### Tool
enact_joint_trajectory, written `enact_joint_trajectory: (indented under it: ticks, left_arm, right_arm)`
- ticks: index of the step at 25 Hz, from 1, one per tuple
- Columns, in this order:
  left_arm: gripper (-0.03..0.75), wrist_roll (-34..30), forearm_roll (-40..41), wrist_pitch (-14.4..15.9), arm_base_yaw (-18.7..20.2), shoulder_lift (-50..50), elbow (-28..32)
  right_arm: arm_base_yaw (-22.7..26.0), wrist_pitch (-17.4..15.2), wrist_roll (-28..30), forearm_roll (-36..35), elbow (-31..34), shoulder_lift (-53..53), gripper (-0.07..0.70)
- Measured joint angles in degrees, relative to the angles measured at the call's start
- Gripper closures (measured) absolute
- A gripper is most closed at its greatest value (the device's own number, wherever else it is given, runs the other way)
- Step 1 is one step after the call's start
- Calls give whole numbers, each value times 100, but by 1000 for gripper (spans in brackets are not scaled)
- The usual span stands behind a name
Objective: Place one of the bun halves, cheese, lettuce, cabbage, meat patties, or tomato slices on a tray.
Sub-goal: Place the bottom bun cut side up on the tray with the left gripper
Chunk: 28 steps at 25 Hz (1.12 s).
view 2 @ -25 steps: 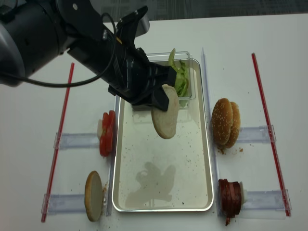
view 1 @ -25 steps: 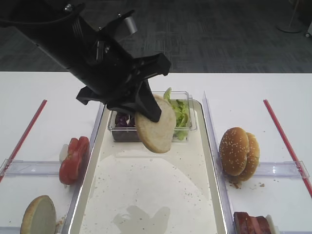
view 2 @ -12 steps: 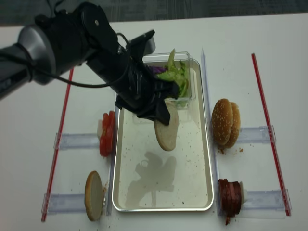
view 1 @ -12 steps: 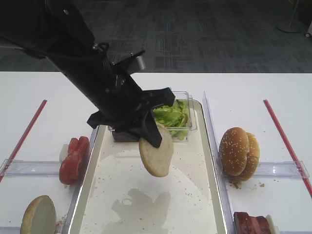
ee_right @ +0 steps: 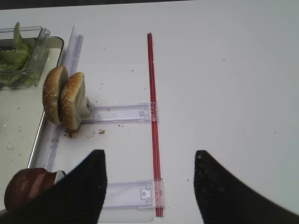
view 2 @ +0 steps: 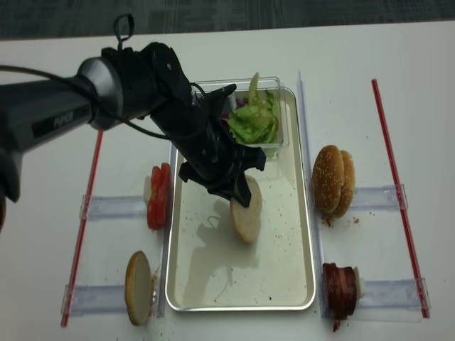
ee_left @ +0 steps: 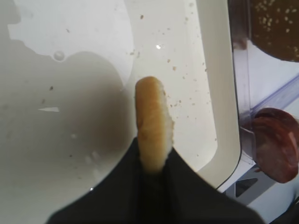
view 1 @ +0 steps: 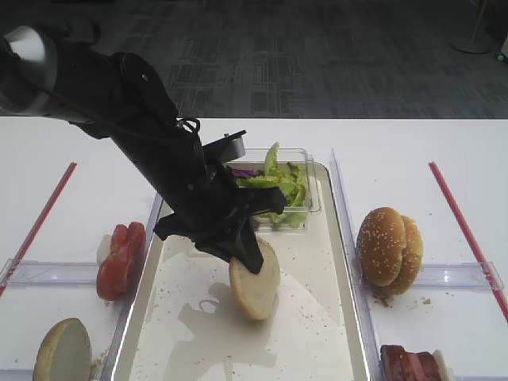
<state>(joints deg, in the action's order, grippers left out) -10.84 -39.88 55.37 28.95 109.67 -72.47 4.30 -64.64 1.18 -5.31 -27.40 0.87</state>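
Bun half [view 1: 255, 278] held on edge, pinched between the fingers of the left gripper [view 1: 246, 255], low over the tray [view 2: 296, 234] near its middle; contact with the floor cannot be told. In the left wrist view the bun half [ee_left: 153, 122] stands upright in the closed jaws. Lettuce [view 1: 278, 184] sits in a clear tub [view 1: 313, 198] at the tray's far end. Tomato slices [view 1: 121, 259] lie left of the tray, sesame buns [view 1: 389, 251] right. Right gripper [ee_right: 148, 186] is spread wide, holding nothing, above the table [ee_right: 224, 70].
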Motion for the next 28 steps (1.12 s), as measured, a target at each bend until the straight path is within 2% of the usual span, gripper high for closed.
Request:
enact_joint_trajectory:
  ticks: [6, 8, 10, 15, 18, 28]
  left_arm:
    - [701, -37, -30, 0, 0, 63, -11]
    - [679, -40, -30, 0, 0, 63, -20]
    - [626, -40, -39, 11, 0, 63, -20]
    - [437, 186, 237, 105, 0, 63, -20]
    - [370, 349, 446, 155, 0, 63, -20]
    - [342, 431, 517, 193, 0, 63, -20]
  right_arm:
    - [0, 0, 0, 0, 0, 0, 186]
    - [0, 0, 0, 0, 0, 0, 186]
    - [0, 0, 10, 0, 0, 0, 186]
    - [0, 0, 10, 0, 0, 0, 186]
    - [0, 0, 10, 0, 0, 0, 186]
    - [0, 0, 10, 0, 0, 0, 186]
